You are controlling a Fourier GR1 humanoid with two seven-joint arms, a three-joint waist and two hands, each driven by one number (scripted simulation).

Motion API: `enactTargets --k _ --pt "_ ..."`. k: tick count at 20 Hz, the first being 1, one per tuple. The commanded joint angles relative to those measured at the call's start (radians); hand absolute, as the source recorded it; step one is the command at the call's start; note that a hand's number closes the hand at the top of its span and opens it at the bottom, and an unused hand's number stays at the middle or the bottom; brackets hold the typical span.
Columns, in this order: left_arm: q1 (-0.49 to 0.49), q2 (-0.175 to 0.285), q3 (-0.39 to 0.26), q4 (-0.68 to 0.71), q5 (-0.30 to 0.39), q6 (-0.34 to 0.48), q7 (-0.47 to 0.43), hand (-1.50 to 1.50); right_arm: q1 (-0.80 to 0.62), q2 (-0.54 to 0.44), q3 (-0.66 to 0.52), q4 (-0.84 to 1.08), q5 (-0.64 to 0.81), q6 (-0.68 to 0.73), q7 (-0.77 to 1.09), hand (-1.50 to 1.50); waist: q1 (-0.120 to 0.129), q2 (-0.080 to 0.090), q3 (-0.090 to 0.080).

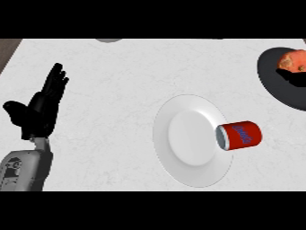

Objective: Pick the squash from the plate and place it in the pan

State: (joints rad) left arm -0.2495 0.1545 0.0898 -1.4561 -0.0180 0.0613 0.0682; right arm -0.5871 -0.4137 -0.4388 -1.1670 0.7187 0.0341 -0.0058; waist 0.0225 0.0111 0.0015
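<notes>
One squash (298,60) shows within the pan (293,96) at the counter's right edge. We cannot tell our right hand's (305,77) hold, so we should set it down gently. Left hand (39,108) rests, fingers straight.

Left arm, as it appears on my head-view feed: the left robot hand (39,110) is black throughout, with a broad palm, long slim fingers whose segments show as faint ridges, and a shorter, thicker thumb branching from the palm's side. A narrow wrist (41,143) of pale grey metal joins it to the forearm (24,170). I read the forearm as a rounded light-grey casing, wider than the wrist, carrying dark recessed patches and small black marks on its outer face; finer detail I cannot tell.
</notes>
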Motion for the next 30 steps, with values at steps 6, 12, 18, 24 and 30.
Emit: enactTargets --k 6,12,18,24,30 --pt "-0.001 -0.023 -0.015 0.027 -0.01 0.003 -0.039 0.0 -0.111 -0.174 -0.067 0.516 0.124 -0.292 -0.231 1.5 0.036 0.017 0.002" --pt "-0.046 -0.02 -0.034 -0.009 -0.015 -0.001 0.018 0.0 -0.187 -0.235 -0.116 0.715 0.104 -0.344 -0.312 1.5 0.069 0.028 0.007" --pt "-0.051 -0.002 -0.026 -0.025 0.013 -0.036 0.025 0.0 -0.2 -0.263 -0.168 0.846 0.053 -0.263 -0.339 -1.5 0.091 0.036 0.009" --pt "-0.06 -0.017 -0.037 -0.004 -0.012 -0.013 0.011 0.0 -0.21 -0.238 -0.193 0.956 0.0 -0.049 -0.391 -1.5 0.074 0.037 0.01" --pt "-0.054 -0.003 -0.013 0.007 0.014 -0.031 0.016 0.0 -0.218 -0.271 -0.266 0.954 -0.07 -0.053 -0.507 -1.5 0.063 0.029 0.009"
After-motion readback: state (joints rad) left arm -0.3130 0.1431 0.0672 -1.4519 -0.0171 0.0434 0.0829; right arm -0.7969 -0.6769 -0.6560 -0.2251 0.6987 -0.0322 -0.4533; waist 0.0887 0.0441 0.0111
